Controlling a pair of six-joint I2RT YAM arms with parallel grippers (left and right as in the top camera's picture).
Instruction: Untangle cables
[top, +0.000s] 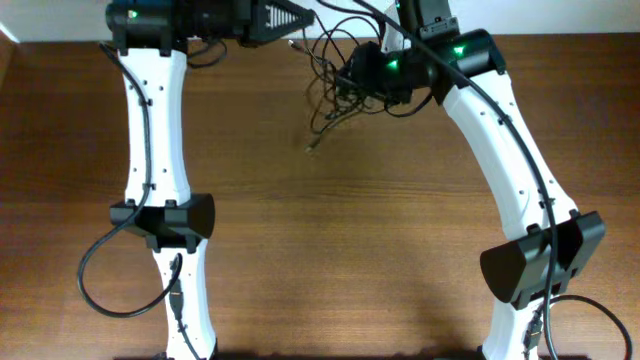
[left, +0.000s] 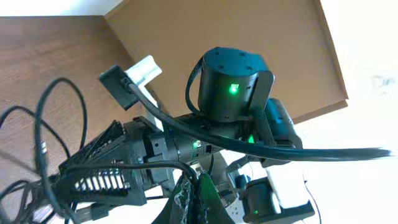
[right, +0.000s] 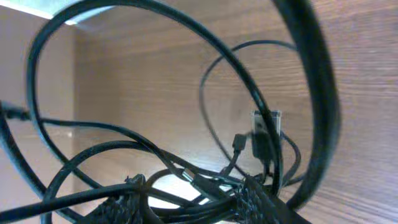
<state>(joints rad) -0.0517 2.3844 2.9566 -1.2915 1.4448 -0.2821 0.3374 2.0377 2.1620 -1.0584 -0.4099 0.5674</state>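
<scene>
The cables (top: 330, 70) are a tangle of thin black cords at the far middle of the table, with one plug end (top: 310, 148) trailing toward the front. My right gripper (top: 346, 78) sits in the knot and is closing on a bunch of cords (right: 186, 177); a metallic plug (right: 266, 134) hangs beyond it. My left gripper (top: 304, 18) is at the far edge, left of the knot. In the left wrist view its jaws (left: 196, 198) are shut on one thin cord, and loose loops (left: 43, 143) and the right gripper (left: 102, 174) lie just beyond.
The wooden table (top: 300, 250) stretches toward the front between the two white arms. Its far edge (left: 249, 37) is just behind the grippers, with a white wall beyond. A thick black arm cable (left: 280, 152) crosses the left wrist view.
</scene>
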